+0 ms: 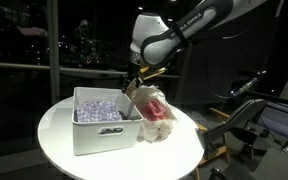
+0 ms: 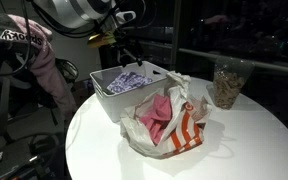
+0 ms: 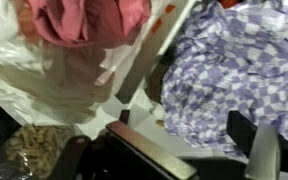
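Observation:
A white bin stands on a round white table and holds a purple-and-white checkered cloth. The bin and cloth show in both exterior views. Beside the bin lies a white plastic bag with pink-red cloth in it. My gripper hovers over the bin's far rim, near the bag. In the wrist view the gripper is open and empty, with the checkered cloth below it and the bag and pink cloth beside it.
A clear jar of brownish pieces stands on the table past the bag; it also shows in the wrist view. Clothing hangs on a chair off the table. Dark equipment stands beside the table. Dark windows lie behind.

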